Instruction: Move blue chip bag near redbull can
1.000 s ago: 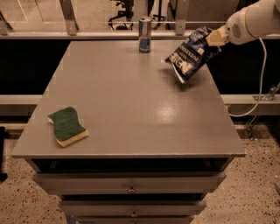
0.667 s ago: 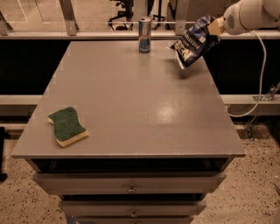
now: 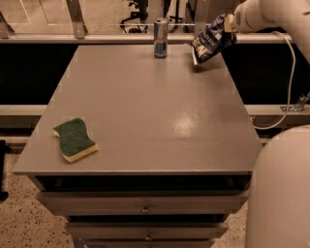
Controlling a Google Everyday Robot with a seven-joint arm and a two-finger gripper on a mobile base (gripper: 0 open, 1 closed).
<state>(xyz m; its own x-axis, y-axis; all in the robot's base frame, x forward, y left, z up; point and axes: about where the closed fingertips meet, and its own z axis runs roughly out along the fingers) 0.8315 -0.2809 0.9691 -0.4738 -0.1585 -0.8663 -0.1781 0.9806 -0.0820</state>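
**Operator:** Where is the gripper?

**Technician:** The gripper [image 3: 227,23] is at the upper right of the view, above the far right corner of the table [image 3: 155,106]. It sits at the end of the white arm [image 3: 265,13], which enters from the right edge.

**Operator:** What is its condition?

**Technician:** It is clamped on the upper end of the blue chip bag [image 3: 210,43]. The bag hangs from it at a tilt, with the lower end pointing down and to the left.

**Operator:** Does the bag rest on the table?

**Technician:** Its lower corner lies over the far right corner of the tabletop. Contact with the surface cannot be confirmed.

**Operator:** Where is the redbull can?

**Technician:** The redbull can [image 3: 160,38] stands upright at the far edge of the table, close to the middle. It is to the left of the bag, near it but apart, with a strip of bare tabletop between them.

**Operator:** What else is there?

**Technician:** A sponge [image 3: 74,139] lies flat near the front left corner, green face up, well apart from the can and the bag. Drawers [image 3: 145,208] sit beneath the tabletop. A pale cable [image 3: 291,72] hangs at the right, beyond the table. Part of the robot's white body [image 3: 281,193] fills the lower right corner.
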